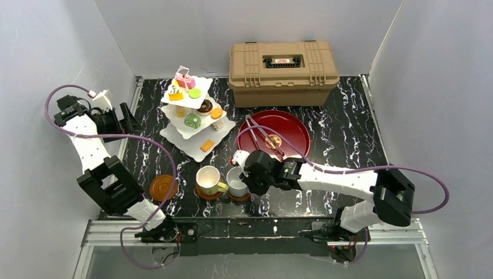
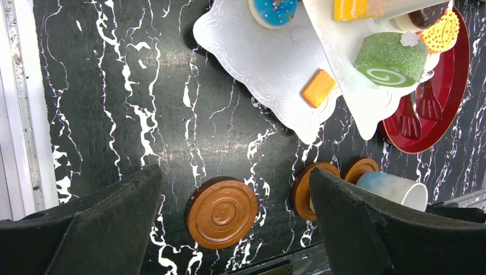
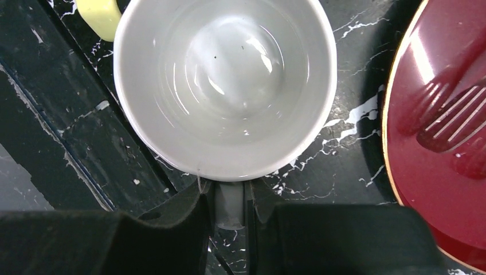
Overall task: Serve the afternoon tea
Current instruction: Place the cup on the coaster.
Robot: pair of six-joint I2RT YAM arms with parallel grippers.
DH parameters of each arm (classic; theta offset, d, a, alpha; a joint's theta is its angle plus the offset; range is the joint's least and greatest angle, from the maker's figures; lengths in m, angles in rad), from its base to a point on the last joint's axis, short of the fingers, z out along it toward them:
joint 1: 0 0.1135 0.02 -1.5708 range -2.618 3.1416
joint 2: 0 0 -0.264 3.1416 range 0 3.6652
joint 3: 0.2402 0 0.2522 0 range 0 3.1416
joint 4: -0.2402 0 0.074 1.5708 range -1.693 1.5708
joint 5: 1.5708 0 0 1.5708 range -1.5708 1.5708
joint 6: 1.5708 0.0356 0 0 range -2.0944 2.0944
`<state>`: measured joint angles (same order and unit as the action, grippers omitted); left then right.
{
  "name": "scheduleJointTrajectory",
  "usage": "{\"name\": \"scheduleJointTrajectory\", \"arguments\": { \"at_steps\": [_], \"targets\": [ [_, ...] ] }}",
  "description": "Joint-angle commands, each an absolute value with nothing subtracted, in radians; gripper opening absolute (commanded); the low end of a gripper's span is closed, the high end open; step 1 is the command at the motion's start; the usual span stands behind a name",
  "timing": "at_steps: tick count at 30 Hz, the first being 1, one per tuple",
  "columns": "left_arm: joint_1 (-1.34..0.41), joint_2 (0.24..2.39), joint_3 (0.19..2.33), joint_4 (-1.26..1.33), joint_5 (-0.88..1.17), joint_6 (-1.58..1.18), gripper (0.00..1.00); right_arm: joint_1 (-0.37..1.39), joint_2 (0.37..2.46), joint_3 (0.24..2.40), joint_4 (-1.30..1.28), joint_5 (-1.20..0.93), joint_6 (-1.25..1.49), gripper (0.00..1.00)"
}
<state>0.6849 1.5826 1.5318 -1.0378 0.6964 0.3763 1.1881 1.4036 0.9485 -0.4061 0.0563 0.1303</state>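
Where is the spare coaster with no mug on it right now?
In the top view, the bare coaster lies front left on the table, next to the left arm and just left of the yellow mug.

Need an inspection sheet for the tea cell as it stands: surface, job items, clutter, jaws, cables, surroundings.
Surface: black table with white veining.
Job's things: white three-tier stand loaded with toy pastries; yellow mug and white mug each over a coaster; spare coaster bare.
Clutter: red tray holding forks; tan case at the back.
Grippers: left gripper jaws wide open, holding nothing; right gripper jaws shut on the white mug's handle.
Cables: purple cables loop off both arms; the right one crosses over the tray in the top view.
Surroundings: white walls; metal rail at the near edge.
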Motion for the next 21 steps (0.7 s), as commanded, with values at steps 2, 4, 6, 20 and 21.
{"name": "scheduleJointTrajectory", "arguments": {
  "at_steps": [2, 4, 6, 20, 21],
  "targets": [
    [0.689, 1.557, 1.53, -1.064, 0.729, 0.397, 0.98, 1.203, 1.423, 1.0, -0.299, 0.045, 0.137, 0.01],
    [0.689, 1.557, 1.532, -1.064, 0.729, 0.397, 0.98, 1.204, 1.428, 0.997, -0.304, 0.05, 0.139, 0.02],
    [0.689, 1.557, 1.533, -1.065, 0.728, 0.396, 0.98, 1.204, 1.428, 0.995, -0.305, 0.054, 0.138, 0.05],
    [0.689, 1.559, 1.515, -1.063, 0.74, 0.396, 0.98, 1.203, 1.369, 1.02, -0.346, 0.147, 0.161, 0.68],
    [0.689, 1.559, 1.514, -1.062, 0.741, 0.395, 0.98, 1.203, 1.363, 1.028, -0.354, 0.158, 0.162, 0.73]
  ]
}}
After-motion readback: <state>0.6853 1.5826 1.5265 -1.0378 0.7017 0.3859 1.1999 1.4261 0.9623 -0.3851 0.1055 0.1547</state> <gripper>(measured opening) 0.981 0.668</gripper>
